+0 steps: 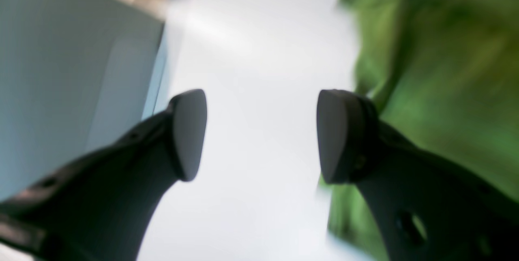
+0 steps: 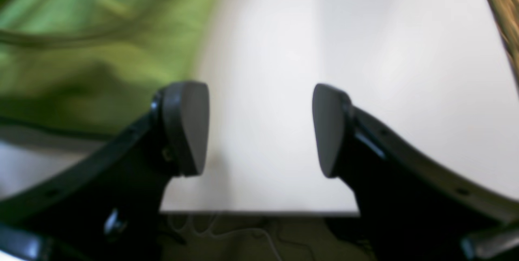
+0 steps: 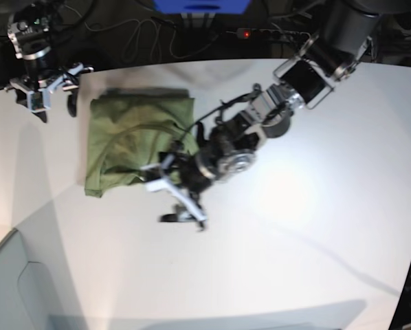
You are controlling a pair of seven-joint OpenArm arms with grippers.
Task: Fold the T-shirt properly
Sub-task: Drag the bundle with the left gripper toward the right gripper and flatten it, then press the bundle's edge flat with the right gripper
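Note:
The olive-green T-shirt (image 3: 133, 137) lies on the white table (image 3: 295, 206) at the left of the base view, folded into a rough rectangle with a rumpled lower right corner. My left gripper (image 3: 170, 201) hovers just off that corner. In the left wrist view this gripper (image 1: 261, 135) is open with only bare table between its fingers and the T-shirt (image 1: 438, 70) to its right. My right gripper (image 3: 54, 104) sits at the shirt's far left corner. It is open and empty (image 2: 259, 129) over the table, with the T-shirt (image 2: 93, 42) beside it.
A grey bin (image 3: 13, 289) stands at the table's near left corner, also seen as the grey bin (image 1: 61, 90) in the left wrist view. A power strip (image 3: 260, 32) and cables lie behind the table. The table edge (image 2: 259, 212) runs under the right gripper.

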